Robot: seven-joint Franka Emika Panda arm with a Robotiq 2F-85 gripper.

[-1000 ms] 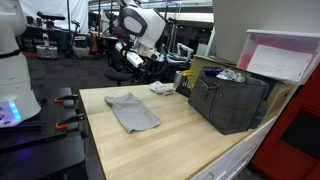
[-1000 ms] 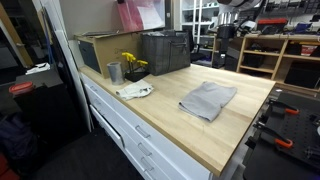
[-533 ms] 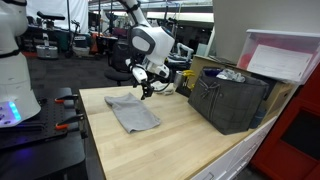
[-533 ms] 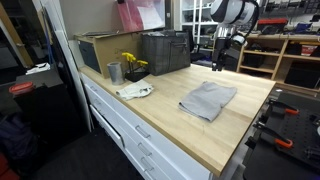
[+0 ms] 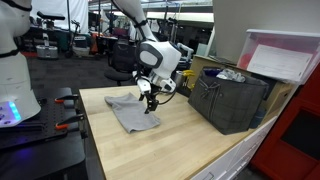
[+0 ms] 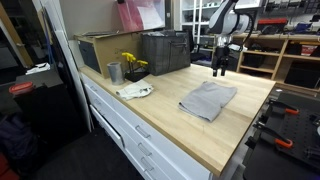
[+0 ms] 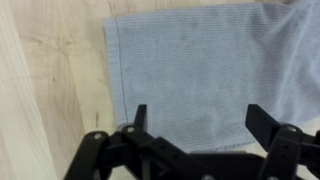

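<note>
Pincer (image 7: 195,120) gapes wide, holding nothing, poised just over the grey cloth (image 7: 190,60) lying beneath it on the bench (image 7: 50,90).

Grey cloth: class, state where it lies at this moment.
In an exterior view the grey cloth lies flat on the wooden worktop, with the open tool over one edge and the dark crate to its right in that picture.

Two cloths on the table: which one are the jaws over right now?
The grey towel, lying flat mid-table, directly under the open jaws. The crumpled white cloth sits apart near the table's edge, beside the metal cup.
</note>
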